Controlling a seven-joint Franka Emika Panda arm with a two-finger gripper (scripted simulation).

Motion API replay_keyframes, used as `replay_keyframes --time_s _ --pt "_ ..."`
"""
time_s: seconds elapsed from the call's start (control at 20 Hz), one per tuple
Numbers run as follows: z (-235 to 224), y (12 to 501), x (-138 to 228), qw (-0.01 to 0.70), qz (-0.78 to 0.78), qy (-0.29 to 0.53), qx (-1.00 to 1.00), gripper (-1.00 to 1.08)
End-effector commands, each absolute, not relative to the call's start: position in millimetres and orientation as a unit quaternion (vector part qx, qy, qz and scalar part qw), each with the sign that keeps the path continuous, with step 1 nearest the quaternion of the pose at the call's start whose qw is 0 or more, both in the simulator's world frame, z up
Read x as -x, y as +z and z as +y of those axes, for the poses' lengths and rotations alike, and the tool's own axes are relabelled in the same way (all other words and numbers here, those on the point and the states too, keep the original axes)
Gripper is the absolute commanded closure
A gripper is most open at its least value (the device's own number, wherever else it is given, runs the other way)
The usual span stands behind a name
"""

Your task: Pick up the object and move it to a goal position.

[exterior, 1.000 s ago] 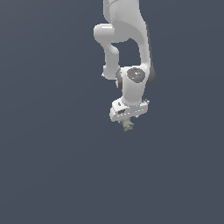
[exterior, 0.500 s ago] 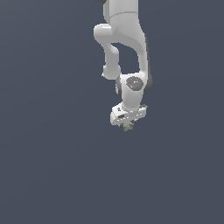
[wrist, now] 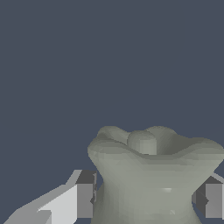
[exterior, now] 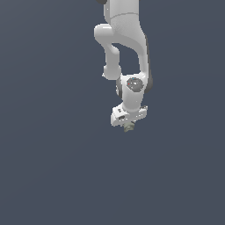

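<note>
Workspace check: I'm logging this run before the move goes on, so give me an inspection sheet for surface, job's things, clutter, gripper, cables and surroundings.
Surface: plain dark grey-blue ground, no marks or edges seen.
Job's things: olive-grey lumpy object sits between the fingers; in the exterior view it peeks out under the gripper. No goal marker seen.
Clutter: nothing seen.
Gripper: gripper shut on the object, a finger pad on either side of it; white arm reaches down from the top of the exterior view.
Cables: nothing seen.
Surroundings: nothing seen beyond the uniform ground; whether the object is off it cannot be told.
</note>
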State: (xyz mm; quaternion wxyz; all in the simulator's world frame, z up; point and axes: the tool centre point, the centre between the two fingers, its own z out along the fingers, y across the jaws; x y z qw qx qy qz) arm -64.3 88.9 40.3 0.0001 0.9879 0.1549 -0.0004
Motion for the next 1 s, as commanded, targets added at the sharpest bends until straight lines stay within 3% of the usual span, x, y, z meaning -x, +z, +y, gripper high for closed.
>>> replay_keyframes --time_s 0.0,0.45,0.95 --pt "89.3 39.6 63.9 0.000 0.155 0.000 -0.988 1.08" --pt "89.7 54.7 61.7 0.000 0.155 0.000 -0.988 1.08" --pt "93.6 122.1 49.0 0.000 0.155 0.000 -0.988 1.08"
